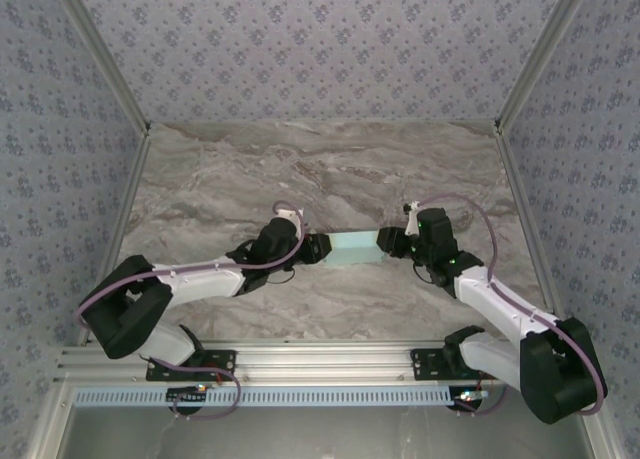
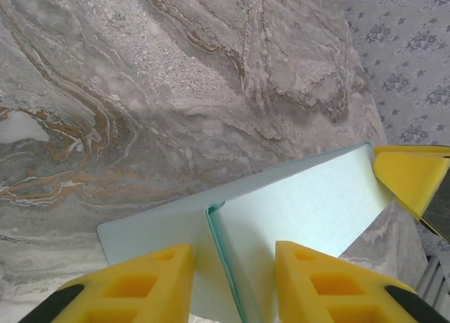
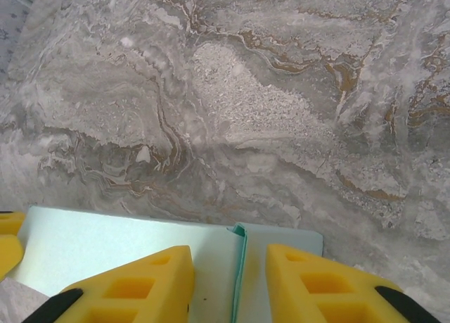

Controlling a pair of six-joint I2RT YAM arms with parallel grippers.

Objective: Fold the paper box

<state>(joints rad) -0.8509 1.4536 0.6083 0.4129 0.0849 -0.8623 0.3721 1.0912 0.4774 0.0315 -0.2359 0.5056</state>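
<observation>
- at the middle of the grey marble table (image 1: 300,169), the light blue thin cardboard paper box (image 1: 355,248) lies with its long axis left to right.
- the left gripper (image 1: 322,247) sits at its left end, the right gripper (image 1: 385,242) at its right end; both equally near.
- in each wrist view the yellow fingers (image 2: 140,281) stand apart, straddling a raised flap edge (image 2: 218,245), clamping nothing.

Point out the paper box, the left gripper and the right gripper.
paper box (image 1: 352,249), top external view, middle of its light blue surface.
left gripper (image 2: 230,256), left wrist view, midway between its yellow fingertips.
right gripper (image 3: 228,256), right wrist view, midway between its yellow fingertips.
</observation>
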